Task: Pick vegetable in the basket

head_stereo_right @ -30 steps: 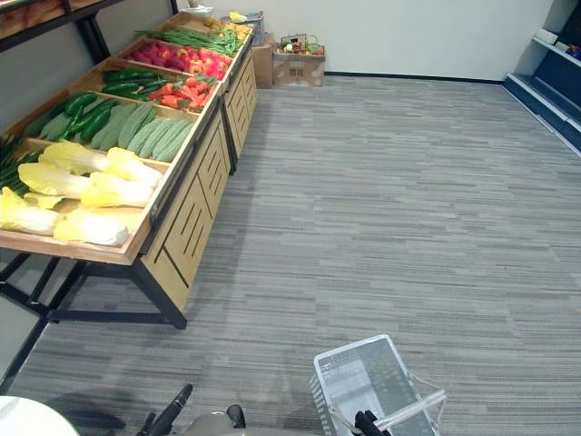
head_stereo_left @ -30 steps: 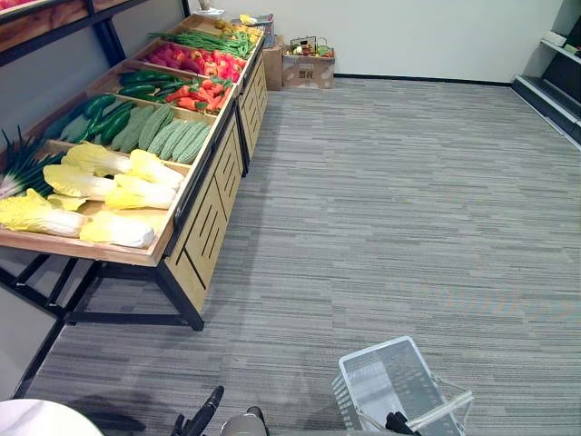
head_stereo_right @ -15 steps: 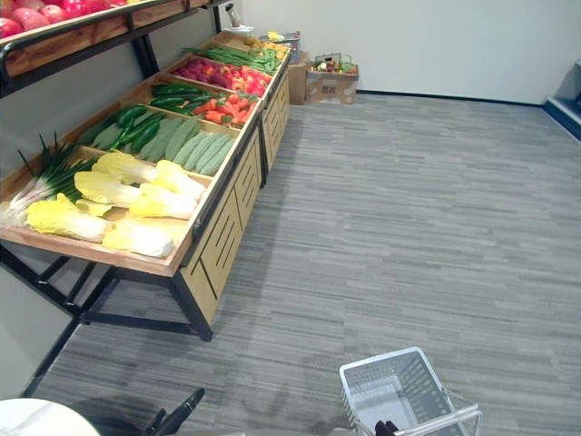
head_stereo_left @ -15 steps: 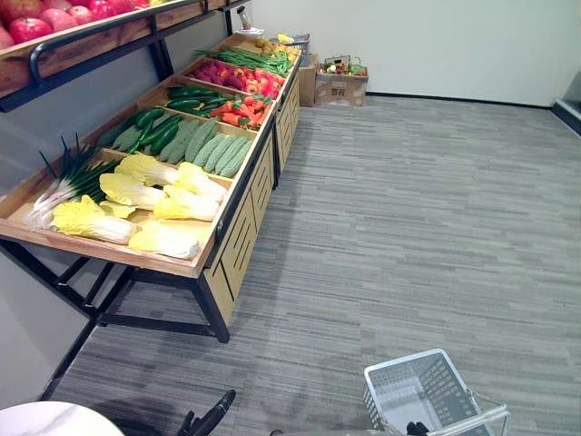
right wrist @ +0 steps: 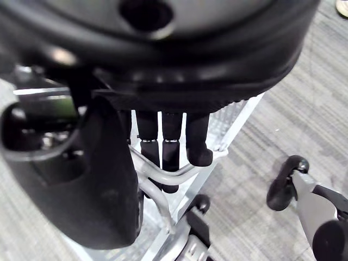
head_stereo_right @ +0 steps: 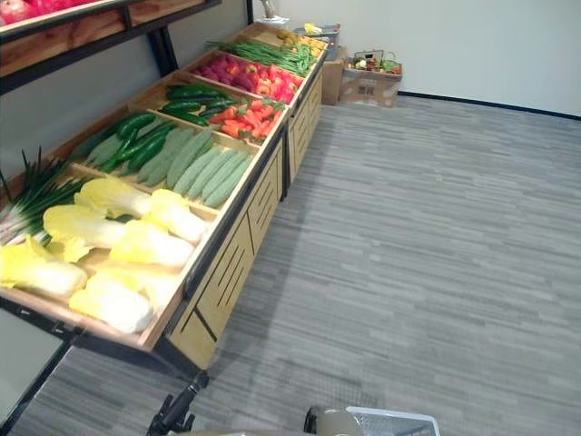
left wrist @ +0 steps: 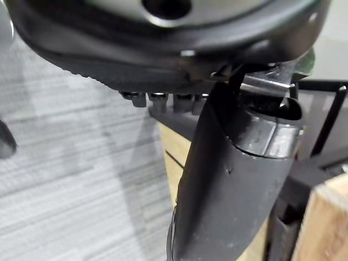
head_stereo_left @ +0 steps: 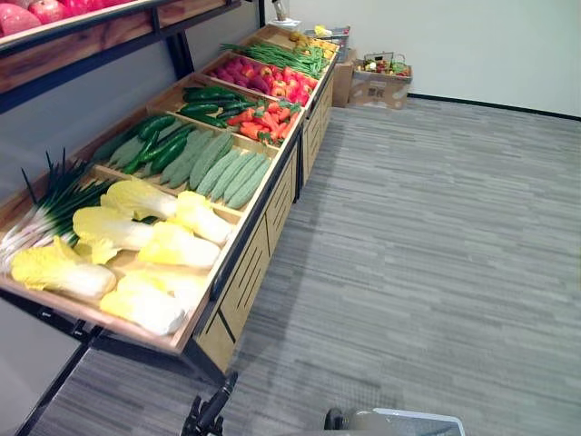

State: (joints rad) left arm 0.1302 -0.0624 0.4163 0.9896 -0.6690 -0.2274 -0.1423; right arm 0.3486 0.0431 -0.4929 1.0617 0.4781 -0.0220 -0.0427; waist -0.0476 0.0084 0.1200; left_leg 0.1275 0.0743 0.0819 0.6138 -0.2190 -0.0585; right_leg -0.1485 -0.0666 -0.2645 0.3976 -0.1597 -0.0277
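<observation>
The wooden produce stand [head_stereo_left: 245, 272] runs along the left, holding pale yellow napa cabbages [head_stereo_left: 150, 245], light green gourds [head_stereo_left: 222, 168], dark cucumbers [head_stereo_left: 159, 145] and red peppers [head_stereo_left: 259, 118]. My left hand [head_stereo_left: 211, 413] hangs low in front of the stand's near end, fingers [left wrist: 163, 100] relaxed and holding nothing. My right hand [right wrist: 171, 138] is curled round the wire handle [right wrist: 160, 176] of the white basket [right wrist: 234, 122]. The basket's rim [head_stereo_left: 422, 419] peeks in at the bottom edge, to the right of the stand.
Scallions [head_stereo_left: 45, 204] lie at the stand's near left; green beans [head_stereo_left: 272, 54] and more red vegetables [head_stereo_left: 263, 77] lie farther back. An upper shelf [head_stereo_left: 82, 41] carries red fruit. Cardboard boxes [head_stereo_left: 381, 84] stand by the far wall. Grey carpet [head_stereo_left: 436, 227] stretches to the right.
The camera has moved nearer to the stand, so the cabbages show larger and the basket has dropped to the bottom edge. My right hand still holds the handle.
</observation>
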